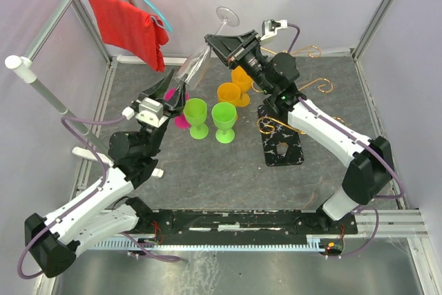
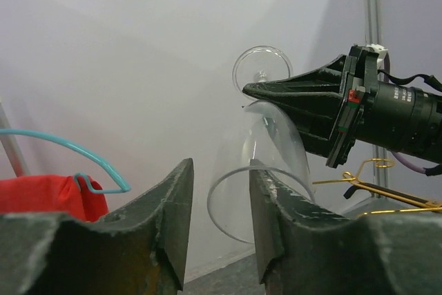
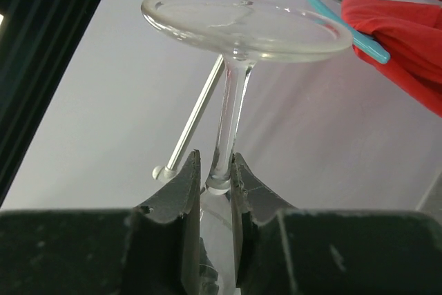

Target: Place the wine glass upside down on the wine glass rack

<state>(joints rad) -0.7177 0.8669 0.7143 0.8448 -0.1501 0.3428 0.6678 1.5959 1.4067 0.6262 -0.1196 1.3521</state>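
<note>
The clear wine glass [image 1: 195, 65] hangs in the air at the back of the table, tilted, foot up and bowl down-left. My right gripper [image 1: 210, 41] is shut on its stem just above the bowl; in the right wrist view the stem [image 3: 231, 112] rises from between the fingers [image 3: 183, 184] to the round foot [image 3: 242, 25]. My left gripper [image 1: 174, 90] is open just below the bowl's mouth; in the left wrist view the rim [image 2: 228, 188] shows in the gap of the left gripper [image 2: 219, 177]. The gold wire rack [image 1: 282, 148] stands on its black base to the right, under the right arm.
Two green goblets [image 1: 197, 117] [image 1: 224, 121] and two orange ones [image 1: 229, 93] stand mid-table, and a pink one [image 1: 181, 121] sits partly under my left wrist. A red cloth [image 1: 128, 22] on a teal hanger hangs from a white rail [image 1: 48, 81] at the back left.
</note>
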